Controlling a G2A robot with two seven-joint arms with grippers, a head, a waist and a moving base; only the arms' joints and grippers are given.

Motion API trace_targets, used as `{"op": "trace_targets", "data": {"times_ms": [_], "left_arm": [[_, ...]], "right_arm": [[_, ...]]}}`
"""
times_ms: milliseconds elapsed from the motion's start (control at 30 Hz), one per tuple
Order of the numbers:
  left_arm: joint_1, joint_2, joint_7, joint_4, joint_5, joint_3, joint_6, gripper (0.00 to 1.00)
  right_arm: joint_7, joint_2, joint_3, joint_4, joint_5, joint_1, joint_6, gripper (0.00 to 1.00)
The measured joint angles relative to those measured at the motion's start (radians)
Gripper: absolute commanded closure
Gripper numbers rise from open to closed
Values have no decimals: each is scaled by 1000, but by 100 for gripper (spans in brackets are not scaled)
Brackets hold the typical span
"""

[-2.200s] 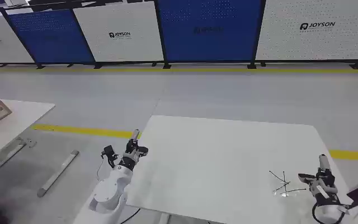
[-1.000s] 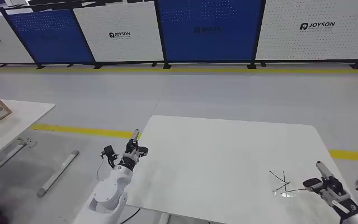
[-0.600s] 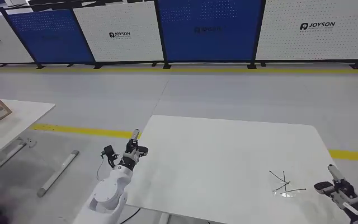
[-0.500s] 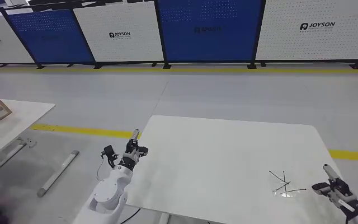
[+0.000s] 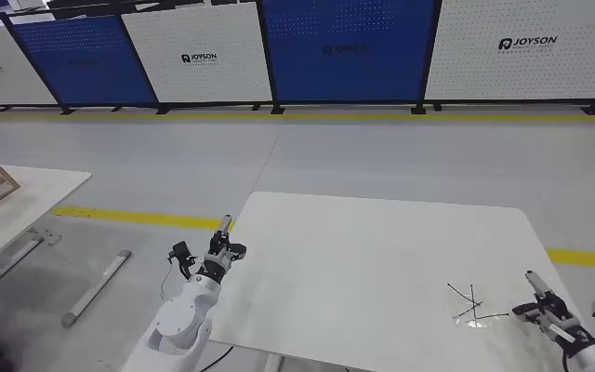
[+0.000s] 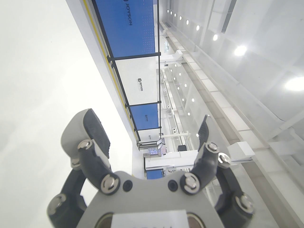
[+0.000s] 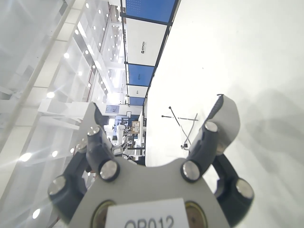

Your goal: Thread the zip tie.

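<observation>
Where the zip ties (image 5: 470, 302) lie crossed in a loose black heap, near the right front corner of the white surface (image 5: 372, 270), I log them as flat and free of any grip. Right pincer (image 5: 542, 310) sits just beside them, toward the right edge, with its jaws spread wide. Left pincer (image 5: 223, 244) is well apart at the left edge of the surface, likewise spread open.

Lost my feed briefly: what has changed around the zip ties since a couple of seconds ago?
The right gripper, open and empty, drew back from the zip ties toward the table edge, then eased partway back. Nothing was gripped. The zip ties and left gripper stayed put.
</observation>
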Motion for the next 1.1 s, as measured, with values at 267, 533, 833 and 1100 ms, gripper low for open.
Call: {"op": "trace_targets", "data": {"times_ms": [267, 533, 833, 1100], "left_arm": [[0, 0, 0, 0, 0, 0, 0, 0], [0, 0, 0, 0, 0, 0, 0, 0], [0, 0, 0, 0, 0, 0, 0, 0], [0, 0, 0, 0, 0, 0, 0, 0]], "right_arm": [[189, 18, 29, 76, -8, 5, -108, 0], [192, 22, 24, 102, -36, 21, -146, 0], [216, 23, 8, 90, -48, 19, -141, 0], [251, 32, 6, 86, -61, 17, -131, 11]]}}
